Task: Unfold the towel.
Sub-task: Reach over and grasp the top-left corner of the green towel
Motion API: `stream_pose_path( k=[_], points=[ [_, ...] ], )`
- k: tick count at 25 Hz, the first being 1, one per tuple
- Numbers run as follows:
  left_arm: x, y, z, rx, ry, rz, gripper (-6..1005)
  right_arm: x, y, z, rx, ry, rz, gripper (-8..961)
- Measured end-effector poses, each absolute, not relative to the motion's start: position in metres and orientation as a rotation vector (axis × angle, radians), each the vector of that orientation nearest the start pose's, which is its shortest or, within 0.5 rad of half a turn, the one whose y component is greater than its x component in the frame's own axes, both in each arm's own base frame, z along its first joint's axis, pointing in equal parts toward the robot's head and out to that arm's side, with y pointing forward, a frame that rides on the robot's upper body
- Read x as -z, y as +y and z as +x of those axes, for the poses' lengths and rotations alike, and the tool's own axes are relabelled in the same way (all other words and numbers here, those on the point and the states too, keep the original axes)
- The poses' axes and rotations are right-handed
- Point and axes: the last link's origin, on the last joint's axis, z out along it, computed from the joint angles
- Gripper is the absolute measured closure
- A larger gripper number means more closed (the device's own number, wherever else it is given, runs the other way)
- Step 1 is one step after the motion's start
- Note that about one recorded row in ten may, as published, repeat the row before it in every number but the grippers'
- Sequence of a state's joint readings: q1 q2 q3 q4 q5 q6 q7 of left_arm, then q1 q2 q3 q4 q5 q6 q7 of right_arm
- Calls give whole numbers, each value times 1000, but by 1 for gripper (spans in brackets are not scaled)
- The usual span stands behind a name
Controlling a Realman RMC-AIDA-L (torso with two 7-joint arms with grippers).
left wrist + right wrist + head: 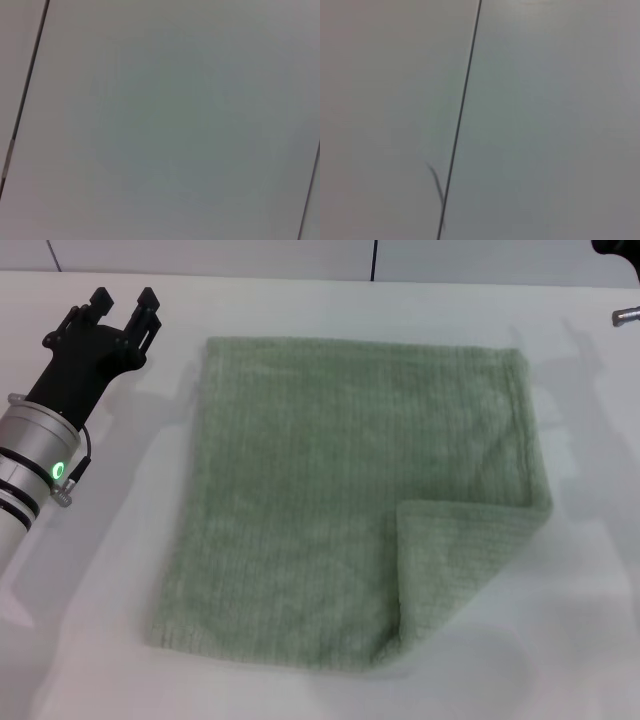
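- The towel (350, 510) lies nearly flat on the table (90, 640), one near corner folded over — on my right side.
- My left gripper (124, 312), fingers apart and empty, hovers well left of it.
- My right gripper barely shows; whether it is open or closed I cannot tell.

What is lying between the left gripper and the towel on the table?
Nothing. In the head view, only bare white table separates the left gripper from the towel. The gripper is apart from the cloth's far left corner.
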State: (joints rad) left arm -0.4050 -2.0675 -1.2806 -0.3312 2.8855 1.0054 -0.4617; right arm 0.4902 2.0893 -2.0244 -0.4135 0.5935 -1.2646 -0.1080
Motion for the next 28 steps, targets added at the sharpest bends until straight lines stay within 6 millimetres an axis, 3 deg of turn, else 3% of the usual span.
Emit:
stream_pose_path(
  k=[16,24,28],
  points=[
    [34,349,-293,879,-696,-1782,397,1,369,224,-902,116,-1535,252],
    [42,357,-286,850,-696,-1824,475,0,370,225,-894,114,-1534,252],
    [46,363,-286,814,-721,-1836,642,-1,370,225,-895,115,-1532,252]
  ],
)
